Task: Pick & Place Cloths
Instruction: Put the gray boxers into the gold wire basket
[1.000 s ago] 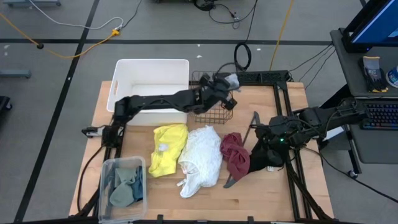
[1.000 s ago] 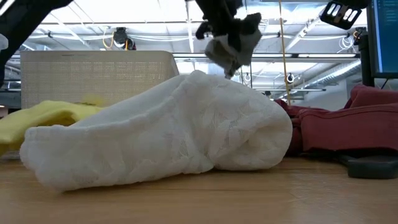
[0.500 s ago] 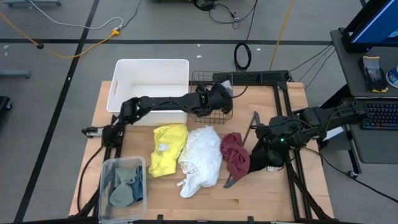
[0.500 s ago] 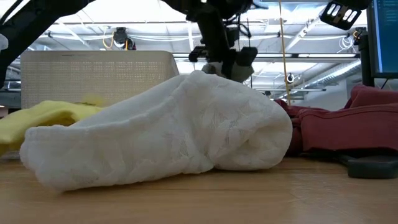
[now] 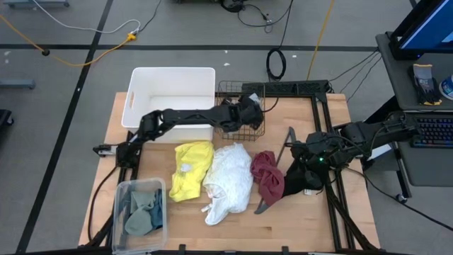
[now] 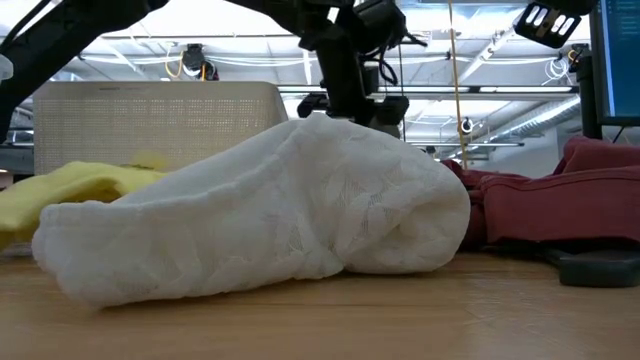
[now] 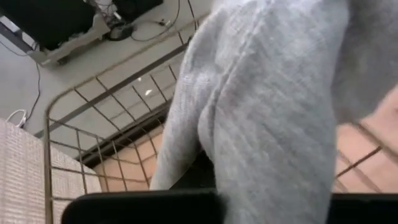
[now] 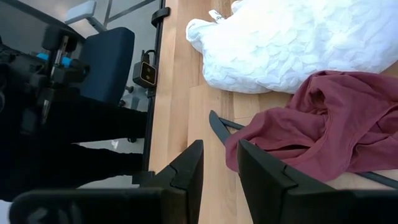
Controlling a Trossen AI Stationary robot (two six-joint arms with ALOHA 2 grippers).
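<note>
My left gripper reaches in over the black wire basket at the table's far side, shut on a grey cloth that fills its wrist view. In the low view, the left gripper stands behind the white cloth. Across the middle of the table lie a yellow cloth, the white cloth and a maroon cloth. My right gripper is open and hovers by the maroon cloth, facing it. Teal and sage cloths fill a clear tub. My left gripper holds the grey cloth by a bunched fold. The cloth itself hides the fingertips. It hangs ahead of the fingers, inside the wire basket. Whether its lower end rests on the basket floor cannot be told.
A white plastic bin stands left of the wire basket. A thin black angled metal bar lies by the maroon cloth and runs under it. The clear tub sits at the near left corner. Bare wood shows along the near edge.
My left gripper has moved down and a little toward the near edge, carrying the grey cloth from above the basket's far rim down into the basket. In the low view the cloth has sunk behind the white cloth.
</note>
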